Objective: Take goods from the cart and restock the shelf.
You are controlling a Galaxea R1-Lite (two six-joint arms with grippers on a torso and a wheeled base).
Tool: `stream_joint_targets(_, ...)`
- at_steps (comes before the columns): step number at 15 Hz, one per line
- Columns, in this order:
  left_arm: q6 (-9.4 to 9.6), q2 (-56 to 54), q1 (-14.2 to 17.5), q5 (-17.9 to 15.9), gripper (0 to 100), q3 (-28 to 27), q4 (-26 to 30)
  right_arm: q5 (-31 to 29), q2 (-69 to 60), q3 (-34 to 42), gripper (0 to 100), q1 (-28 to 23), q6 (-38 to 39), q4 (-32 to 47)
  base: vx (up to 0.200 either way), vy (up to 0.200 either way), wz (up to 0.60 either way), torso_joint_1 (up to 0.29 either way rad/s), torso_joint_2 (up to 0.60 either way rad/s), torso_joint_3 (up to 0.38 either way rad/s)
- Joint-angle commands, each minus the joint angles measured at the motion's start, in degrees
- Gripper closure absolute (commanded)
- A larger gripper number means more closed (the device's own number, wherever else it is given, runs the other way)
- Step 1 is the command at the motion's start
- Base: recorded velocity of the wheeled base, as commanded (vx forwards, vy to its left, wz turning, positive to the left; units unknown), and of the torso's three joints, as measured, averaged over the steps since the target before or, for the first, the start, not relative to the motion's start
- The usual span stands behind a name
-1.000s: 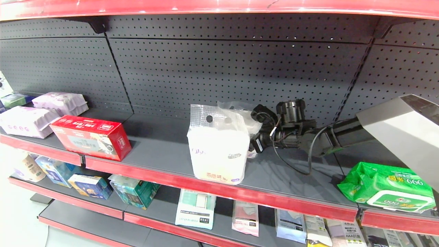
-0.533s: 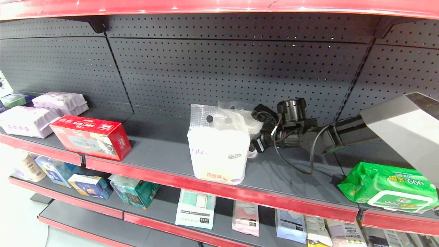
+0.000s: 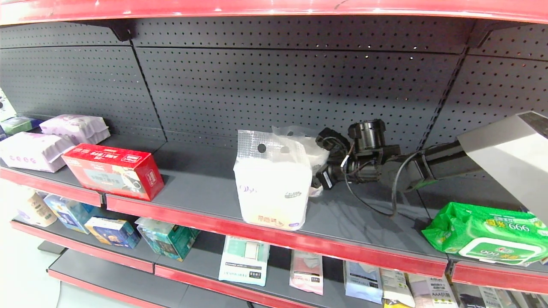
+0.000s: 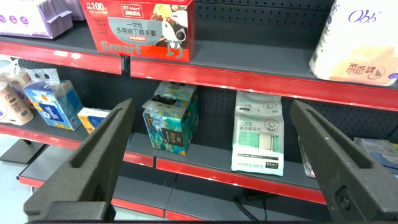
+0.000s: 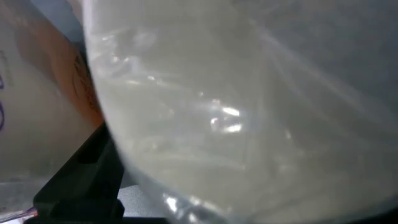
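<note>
Right gripper (image 3: 320, 179) stood over the shelf (image 3: 205, 188) against the rear tissue pack (image 3: 309, 149), just behind the front pack (image 3: 274, 188); whether it held anything could not be determined.

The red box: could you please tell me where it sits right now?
In the head view, the red box lies on the left of the dark shelf, by its front edge, between a purple pack and the white tissue pack.
</note>
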Motion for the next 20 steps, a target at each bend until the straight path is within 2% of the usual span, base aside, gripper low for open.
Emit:
stream_joint_targets(1, -0.01, 0.0, 0.0, 0.1, 0, 0.0, 0.0, 0.1, -0.8, 0.1, 0, -0.2, 0.0, -0.1, 0.0, 0.0, 0.0, 0.0, 0.0, 0.0)
stream_joint_targets(6, -0.01, 0.0, 0.0, 0.1, 0, 0.0, 0.0, 0.1, -2.4, 0.4, 0, -1.5, 0.0, 4.6, 0.0, 0.0, 0.0, 0.0, 0.0, 0.0)
stream_joint_targets(13, -0.01, 0.0, 0.0, 0.1, 0, 0.0, 0.0, 0.1, -3.2, 0.7, 0, -2.0, 0.0, 4.8, 0.0, 0.0, 0.0, 0.0, 0.0, 0.0)
stream_joint_targets(20, -0.01, 0.0, 0.0, 0.1, 0, 0.0, 0.0, 0.1, -7.0, 5.3, 0, -5.4, -0.1, 6.9, 0.0, 0.0, 0.0, 0.0, 0.0, 0.0)
